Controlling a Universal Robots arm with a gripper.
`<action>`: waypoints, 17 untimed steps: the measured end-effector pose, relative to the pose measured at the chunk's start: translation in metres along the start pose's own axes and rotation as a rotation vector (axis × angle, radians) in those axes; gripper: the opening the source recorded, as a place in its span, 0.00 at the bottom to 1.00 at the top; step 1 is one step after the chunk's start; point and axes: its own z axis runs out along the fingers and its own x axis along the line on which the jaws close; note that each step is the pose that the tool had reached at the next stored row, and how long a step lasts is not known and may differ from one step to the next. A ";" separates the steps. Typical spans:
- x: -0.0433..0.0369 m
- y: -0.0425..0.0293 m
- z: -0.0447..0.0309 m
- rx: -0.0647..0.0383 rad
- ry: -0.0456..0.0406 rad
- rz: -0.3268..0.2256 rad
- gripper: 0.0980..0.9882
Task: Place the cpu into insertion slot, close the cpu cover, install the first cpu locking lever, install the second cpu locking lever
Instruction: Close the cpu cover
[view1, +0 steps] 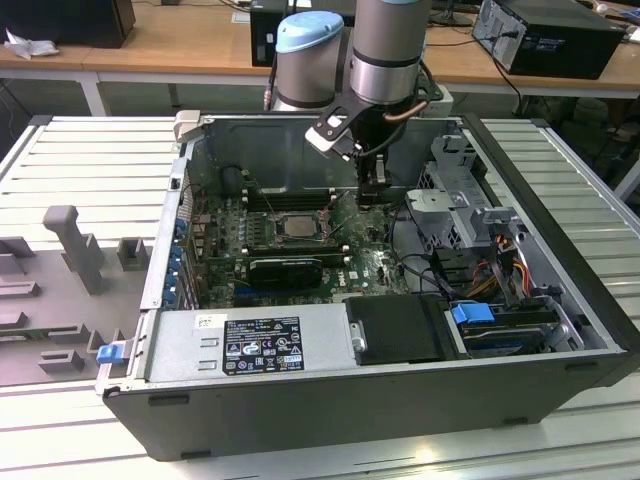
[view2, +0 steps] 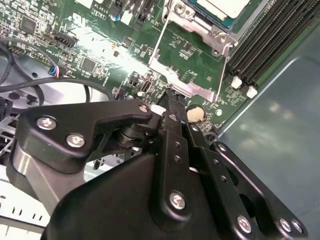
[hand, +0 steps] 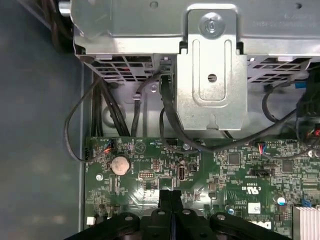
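Pressing its fingers together on nothing, the hand (view2: 172, 98) sits just beside the cpu cover (view2: 194, 90).

I hold the arm (view1: 388, 50) vertical, wrist bent, gripper (view1: 370, 193) pointing down with fingers (hand: 165, 200) pressed together.

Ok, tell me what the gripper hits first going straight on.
Probably the motherboard, beside the insertion slot's metal edge and near the coin cell; the gripper looks close, but depth is unclear.
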 end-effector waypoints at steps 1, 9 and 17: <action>0.0000 -0.0007 0.0004 0.001 0.0001 0.000 0.01; 0.0000 -0.0130 0.0006 0.003 0.0011 -0.003 0.01; 0.0000 -0.0198 0.0002 0.003 0.0011 -0.003 0.01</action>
